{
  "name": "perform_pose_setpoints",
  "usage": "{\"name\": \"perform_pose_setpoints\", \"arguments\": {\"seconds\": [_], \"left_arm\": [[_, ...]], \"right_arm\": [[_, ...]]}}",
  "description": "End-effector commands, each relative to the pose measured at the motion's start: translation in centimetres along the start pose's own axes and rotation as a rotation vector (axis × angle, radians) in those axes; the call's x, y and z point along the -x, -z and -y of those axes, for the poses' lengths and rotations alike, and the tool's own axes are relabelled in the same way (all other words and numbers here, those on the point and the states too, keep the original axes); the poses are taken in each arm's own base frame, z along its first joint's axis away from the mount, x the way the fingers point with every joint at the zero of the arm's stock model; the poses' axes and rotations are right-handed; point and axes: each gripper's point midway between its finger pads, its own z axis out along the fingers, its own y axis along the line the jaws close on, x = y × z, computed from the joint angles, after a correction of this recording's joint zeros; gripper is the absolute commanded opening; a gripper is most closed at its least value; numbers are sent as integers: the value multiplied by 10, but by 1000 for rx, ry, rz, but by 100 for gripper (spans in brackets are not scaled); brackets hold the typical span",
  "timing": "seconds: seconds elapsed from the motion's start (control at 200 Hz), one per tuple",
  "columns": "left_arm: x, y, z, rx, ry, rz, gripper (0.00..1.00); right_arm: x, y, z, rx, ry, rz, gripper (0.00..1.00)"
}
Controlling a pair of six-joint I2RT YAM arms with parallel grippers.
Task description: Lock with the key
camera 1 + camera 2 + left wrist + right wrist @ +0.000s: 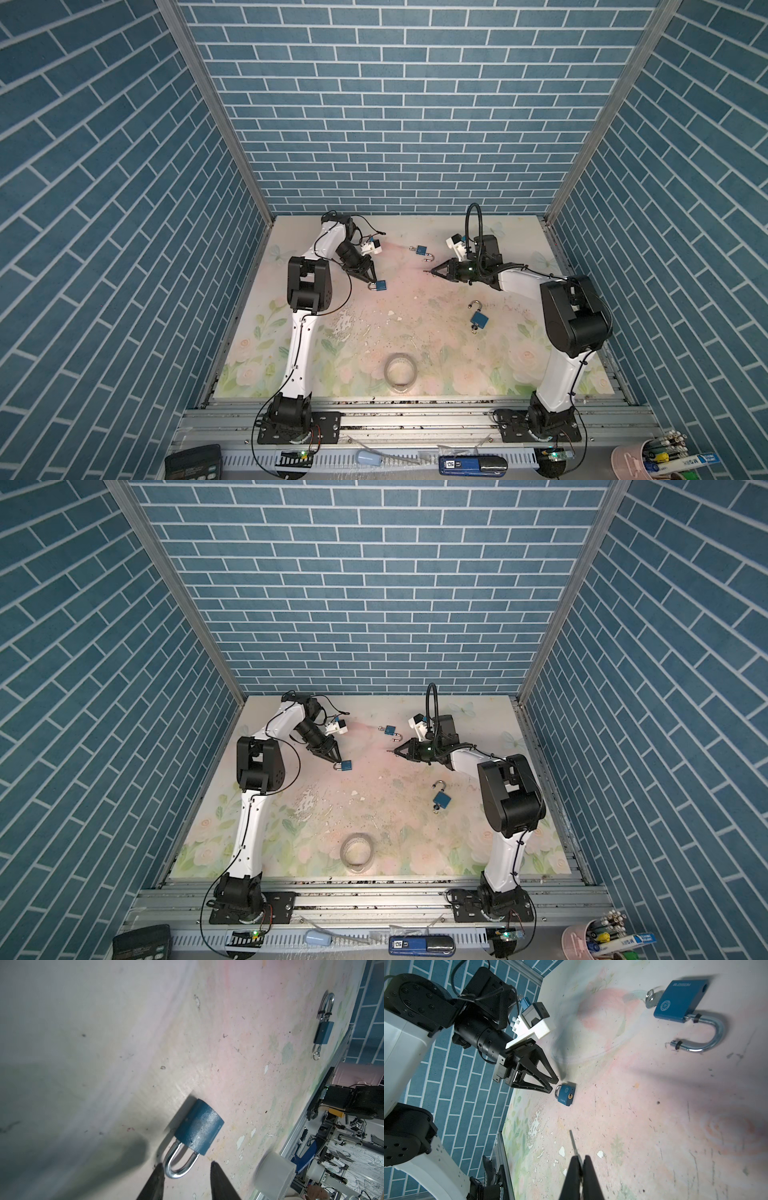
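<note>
We are clenching the key (572, 1141) in our right pincer (581, 1159), with the blade sticking out past the closed tips and pointing toward the left arm's side. The key is hanging over the bench (415, 332), around the middle of its width and toward the back, well apart from the padlock (566, 1095) we are working on. That padlock is lying on the bench left of centre, its shackle (178, 1165) pushed in and its keyhole end facing the key.

Our left pincer (186, 1166) is standing released, jaws apart, and the bend of the shackle is sitting between its two tips. One fingertip (159, 1169) is lying just beside the steel, and we cannot tell whether it is touching.

Farther back, between the two arms, we are seeing a second padlock (422, 250) lying with its shackle swung open and a key in its base. A third padlock (478, 318) is lying nearer the front, on the right arm's side, also open and with a key ring at its base. A roll of tape (401, 371) is sitting near the front edge, around the middle.
</note>
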Motion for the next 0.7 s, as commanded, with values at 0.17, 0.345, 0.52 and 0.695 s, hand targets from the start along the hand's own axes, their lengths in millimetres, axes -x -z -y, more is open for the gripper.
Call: {"name": "perform_pose_setpoints", "arguments": {"seconds": [0.17, 0.345, 0.52, 0.695], "left_arm": [[12, 44, -45, 131, 147, 188, 40], [23, 94, -53, 180, 237, 433, 41], [23, 134, -33, 220, 282, 649, 42], [20, 152, 4, 112, 283, 854, 43]], "right_arm": [[8, -30, -10, -34, 37, -22, 0], [11, -61, -18, -29, 56, -44, 0], [11, -95, -26, -33, 97, -67, 0], [8, -130, -19, -44, 108, -84, 0]]}}
